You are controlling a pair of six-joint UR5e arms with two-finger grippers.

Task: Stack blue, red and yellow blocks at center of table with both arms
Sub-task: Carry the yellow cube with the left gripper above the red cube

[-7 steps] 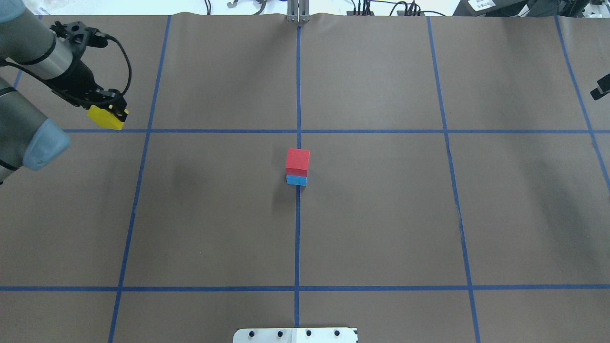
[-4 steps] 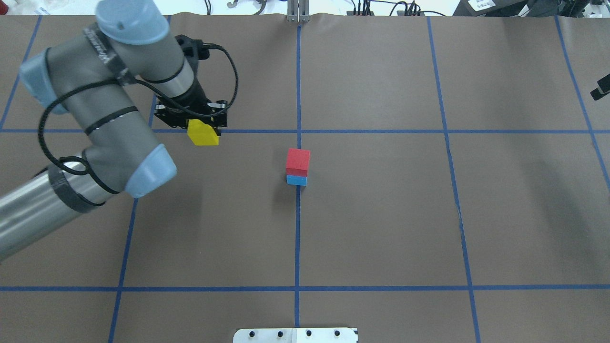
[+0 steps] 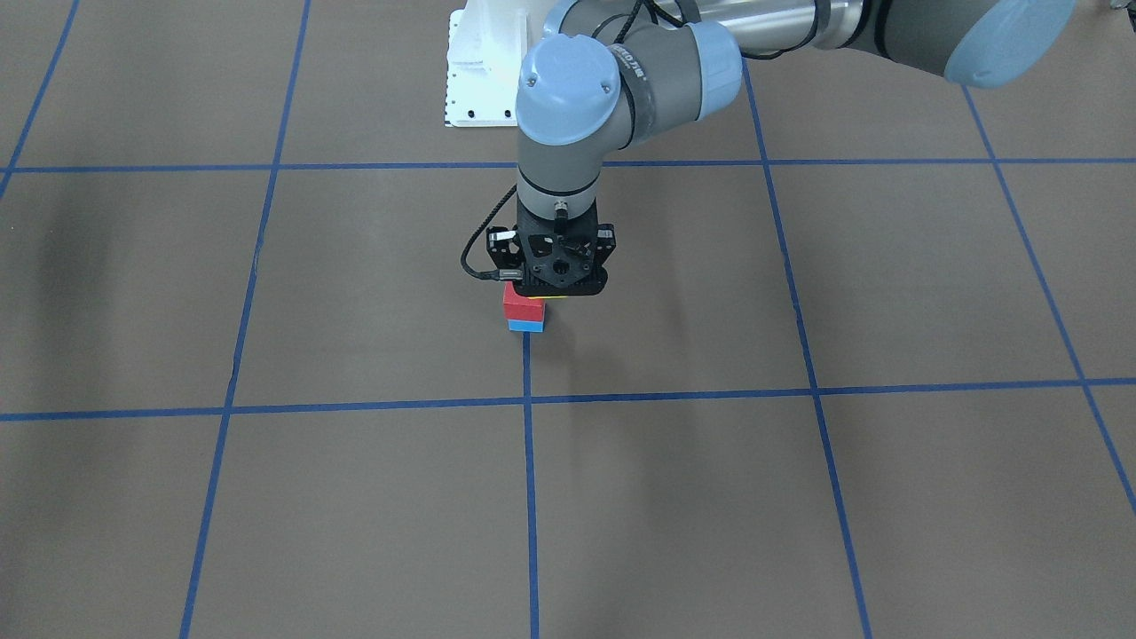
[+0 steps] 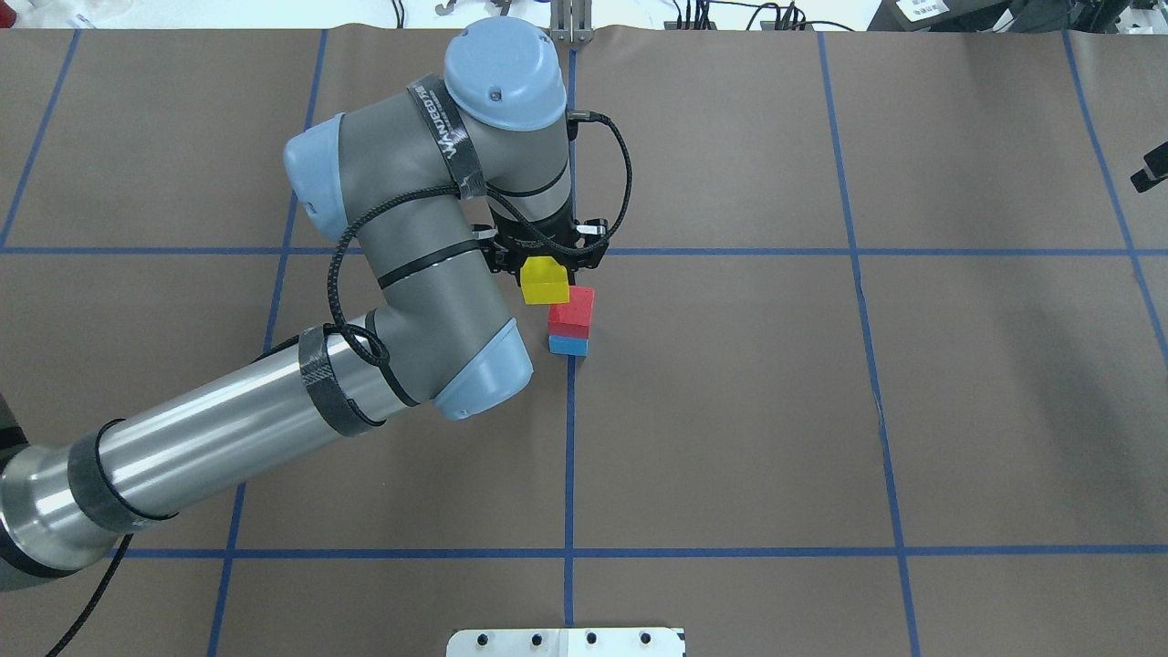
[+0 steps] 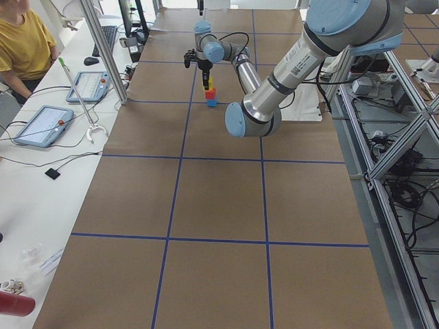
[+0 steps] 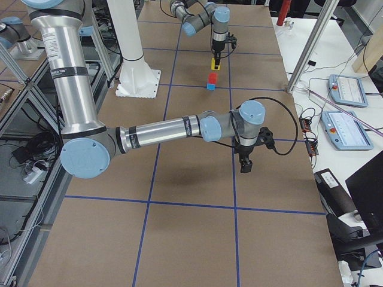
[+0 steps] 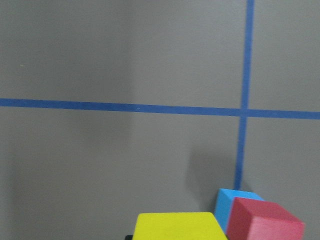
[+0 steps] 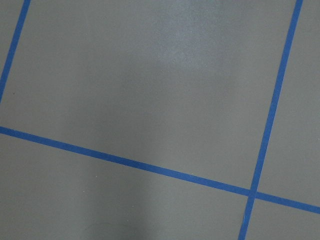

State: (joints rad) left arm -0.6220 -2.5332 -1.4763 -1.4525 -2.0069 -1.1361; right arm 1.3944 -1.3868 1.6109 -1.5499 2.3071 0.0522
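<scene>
The yellow block [image 4: 545, 283] is clamped in the left gripper [image 4: 546, 266] just left of the overhead frame's centre. It is raised off the table [image 4: 730, 411] and offset to the upper left of the stack. There the red block [image 4: 572, 310] is seated on the blue block [image 4: 568, 346], on the central tape line [image 4: 568, 456]. In the right-side view a gap is seen between yellow and red. The right gripper [image 6: 245, 166] is hung over bare table at mid-frame; its opening cannot be told.
</scene>
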